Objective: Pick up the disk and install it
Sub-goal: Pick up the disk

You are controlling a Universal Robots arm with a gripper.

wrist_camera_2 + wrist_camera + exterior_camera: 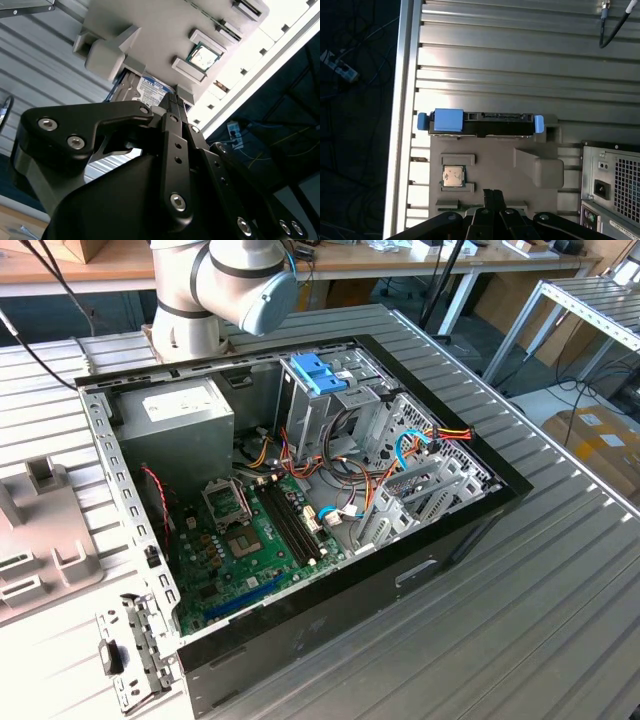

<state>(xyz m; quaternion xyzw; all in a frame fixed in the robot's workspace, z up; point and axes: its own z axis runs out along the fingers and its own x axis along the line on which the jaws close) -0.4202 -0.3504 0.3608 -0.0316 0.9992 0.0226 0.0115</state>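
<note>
Disk: the disk, blue bracket at each end, is seated at one edge of a grey holder tray.
Gripper: the gripper is held high above the tray with its fingers pressed together and nothing clasped; the disk lies apart from it, untouched.
Tray: a processor chip is lodged nearer the fingertips.
Surroundings: the tray is set on a ribbed metal table, beside the opened computer case.

No print can be read
In the second wrist view the disk carries a white-and-blue label whose lettering is too small to make out; in the exterior view the power supply bears a white sticker with illegible lines, and the cardboard box at that view's right has pale labels, likewise unreadable
</note>
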